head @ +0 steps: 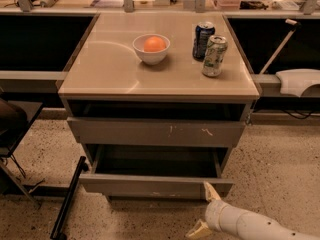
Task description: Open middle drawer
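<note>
The middle drawer [150,185] is the wide, shallow grey-brown one low on the cabinet. It stands pulled out, and its dark inside shows above its flat front. Above it, the taller drawer front with white scratch marks [155,132] is out a little. My gripper [204,210] comes in from the bottom right on a white arm [245,224]. It is open. Its upper finger [210,191] is at the right end of the middle drawer's front, and its lower finger [198,230] is near the floor. Whether the upper finger touches the front I cannot tell.
On the cabinet top [100,69] stand a white bowl [151,53] holding an orange, a dark can [203,40] and a light can [214,56]. A black bar [67,199] leans on the floor at the left, beside a chair [10,129]. Dark shelves flank the cabinet.
</note>
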You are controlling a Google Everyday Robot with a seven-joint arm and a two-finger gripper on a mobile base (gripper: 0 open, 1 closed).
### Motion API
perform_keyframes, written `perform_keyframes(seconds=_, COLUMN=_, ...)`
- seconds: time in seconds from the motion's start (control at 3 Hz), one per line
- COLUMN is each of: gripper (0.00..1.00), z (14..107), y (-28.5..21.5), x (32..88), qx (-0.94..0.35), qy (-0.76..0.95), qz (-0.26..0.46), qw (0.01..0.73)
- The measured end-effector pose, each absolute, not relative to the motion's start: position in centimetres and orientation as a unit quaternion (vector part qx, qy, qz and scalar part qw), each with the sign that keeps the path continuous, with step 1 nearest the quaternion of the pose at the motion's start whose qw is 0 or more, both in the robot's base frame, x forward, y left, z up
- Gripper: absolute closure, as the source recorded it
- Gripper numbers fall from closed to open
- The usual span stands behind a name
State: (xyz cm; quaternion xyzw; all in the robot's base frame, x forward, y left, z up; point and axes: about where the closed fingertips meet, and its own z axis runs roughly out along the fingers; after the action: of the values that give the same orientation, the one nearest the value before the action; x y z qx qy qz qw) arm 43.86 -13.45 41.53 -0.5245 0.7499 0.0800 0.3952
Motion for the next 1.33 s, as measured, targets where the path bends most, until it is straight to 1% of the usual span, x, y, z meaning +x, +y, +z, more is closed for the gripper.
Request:
perform_keyframes(seconds=0.33, gripper=0.00, z=44.7, y=-15.1, x=44.6, qx=-0.533, qy=0.743, qz=0.038, qw=0.402)
perform_keyframes(seconds=0.67, gripper=0.00, z=49.1, y=-17.2, x=46.3, qx=-0.551, qy=0.737, qz=-0.016, qw=0.392)
perform_keyframes(seconds=1.0, gripper=0.00, z=50.5, y=-17.3, x=47.0, qx=-0.558, qy=0.730, qz=-0.029, qw=0.394)
perform_keyframes(seconds=1.33, gripper=0.00, z=48.4, y=-16.5, x=48.2, qx=-0.566, qy=0.731, qz=-0.015, qw=0.381)
